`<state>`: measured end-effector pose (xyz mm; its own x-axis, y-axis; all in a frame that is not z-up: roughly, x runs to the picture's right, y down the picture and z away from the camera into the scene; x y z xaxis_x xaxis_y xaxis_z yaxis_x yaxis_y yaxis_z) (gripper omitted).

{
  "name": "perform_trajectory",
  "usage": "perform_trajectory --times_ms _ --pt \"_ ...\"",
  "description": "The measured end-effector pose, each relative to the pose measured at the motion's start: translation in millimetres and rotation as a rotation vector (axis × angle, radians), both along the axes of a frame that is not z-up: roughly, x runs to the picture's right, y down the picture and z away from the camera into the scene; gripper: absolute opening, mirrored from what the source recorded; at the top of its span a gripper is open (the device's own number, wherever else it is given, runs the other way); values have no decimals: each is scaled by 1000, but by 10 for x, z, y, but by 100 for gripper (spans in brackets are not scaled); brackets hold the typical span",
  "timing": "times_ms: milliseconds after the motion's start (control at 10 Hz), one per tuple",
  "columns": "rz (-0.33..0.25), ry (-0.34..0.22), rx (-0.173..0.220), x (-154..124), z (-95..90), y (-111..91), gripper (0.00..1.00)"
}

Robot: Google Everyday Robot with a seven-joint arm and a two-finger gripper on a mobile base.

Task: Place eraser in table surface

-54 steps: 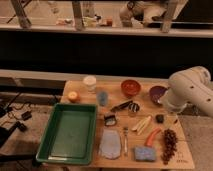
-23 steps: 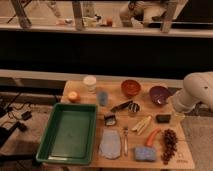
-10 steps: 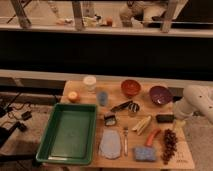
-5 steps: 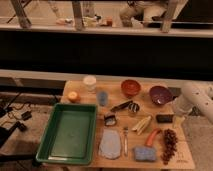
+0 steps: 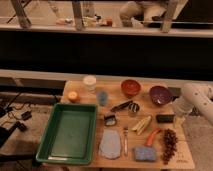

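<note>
One eraser [image 5: 164, 118], a small black block, lies flat on the table surface [image 5: 184, 151] at the middle right of the frame, just below the purple bowl [image 5: 160, 95]. The gripper [image 5: 176, 115] hangs just right of it, fingers spread, holding nothing. There are two bowls, the purple one and an orange-red bowl [image 5: 130, 88]. Two cups stand upper left: a white cup [image 5: 89, 82] and a blue cup [image 5: 102, 97]. There is one green tray [image 5: 50, 135] at lower left and one blue-grey sponge [image 5: 145, 153] at the bottom.

Dim warm light, soft shadows, pale claw [image 5: 176, 115] lit at far right
</note>
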<state>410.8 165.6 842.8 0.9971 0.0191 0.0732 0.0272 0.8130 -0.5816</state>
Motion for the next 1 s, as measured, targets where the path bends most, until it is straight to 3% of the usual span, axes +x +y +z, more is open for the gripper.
perform_trajectory --times_ms 1000 --pt "31 27 -8 47 258 -52 80"
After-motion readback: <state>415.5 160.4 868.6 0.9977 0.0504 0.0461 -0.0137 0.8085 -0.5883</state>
